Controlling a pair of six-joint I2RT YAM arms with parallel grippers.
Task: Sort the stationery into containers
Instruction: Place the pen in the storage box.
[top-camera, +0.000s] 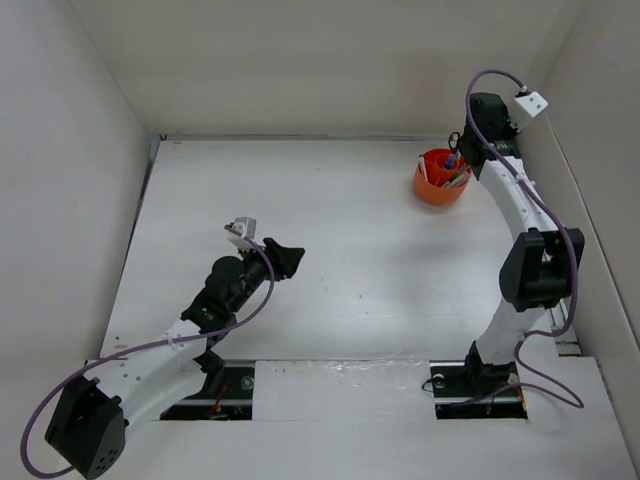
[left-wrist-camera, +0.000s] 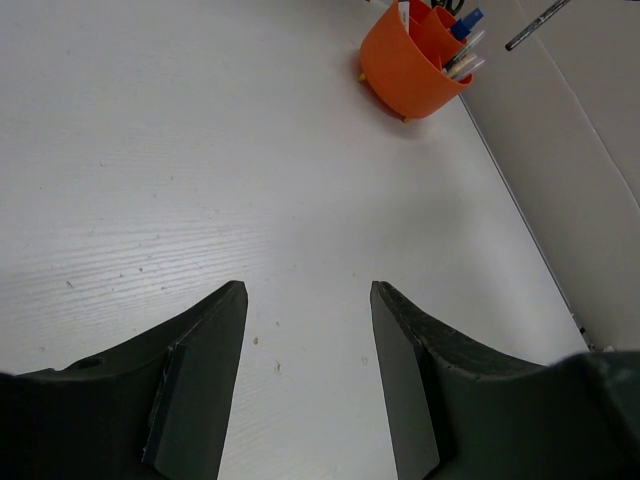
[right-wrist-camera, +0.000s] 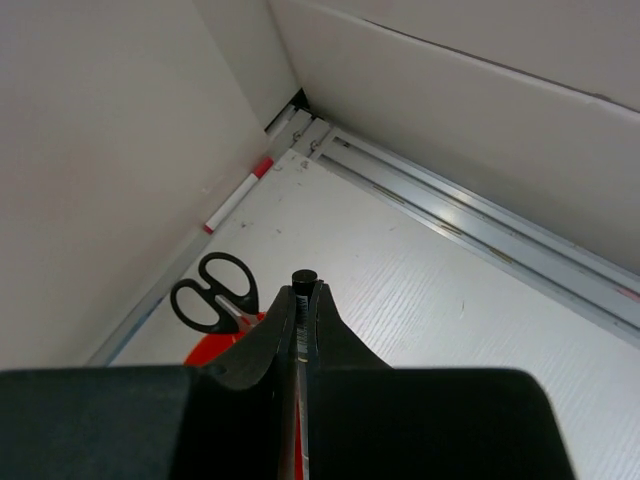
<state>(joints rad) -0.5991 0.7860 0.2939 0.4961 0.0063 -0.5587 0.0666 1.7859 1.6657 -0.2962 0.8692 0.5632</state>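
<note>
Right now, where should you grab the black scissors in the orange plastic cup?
Probably by their two loop handles, from straight above: the black scissors stand handles-up in the orange plastic cup, blades hidden inside.

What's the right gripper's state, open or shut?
Shut on a pen: fingers of the right gripper pinch its shaft, black end poking out between the tips.
</note>
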